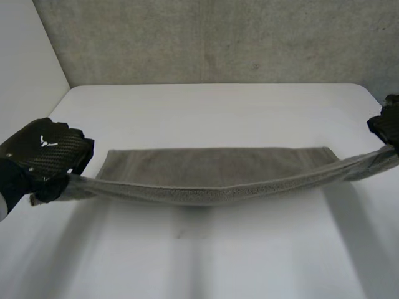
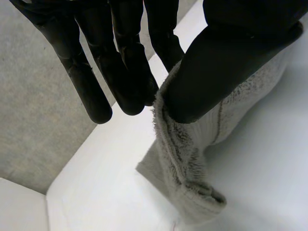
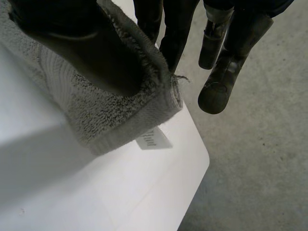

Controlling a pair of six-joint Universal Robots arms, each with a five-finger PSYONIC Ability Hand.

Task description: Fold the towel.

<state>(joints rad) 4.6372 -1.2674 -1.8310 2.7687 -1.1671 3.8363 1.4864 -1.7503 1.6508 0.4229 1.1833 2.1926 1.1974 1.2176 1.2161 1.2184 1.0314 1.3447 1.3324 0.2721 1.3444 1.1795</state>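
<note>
I had left hand [image 1: 43, 152] and right hand [image 1: 388, 124] each pinching a near corner of the towel [image 1: 212, 165], thumb against fingers. That edge sagged in the middle above the table [image 1: 206, 112], ready to fold over.

My left hand [image 1: 43, 152] is held far out to my left, its straight fingers [image 2: 125, 72] and thumb pinching one end of the towel [image 1: 212, 180] between them. My right hand [image 1: 388, 124] reaches far out to my right, thumb clamping the towel's other end against its fingers [image 3: 175, 29].
</note>
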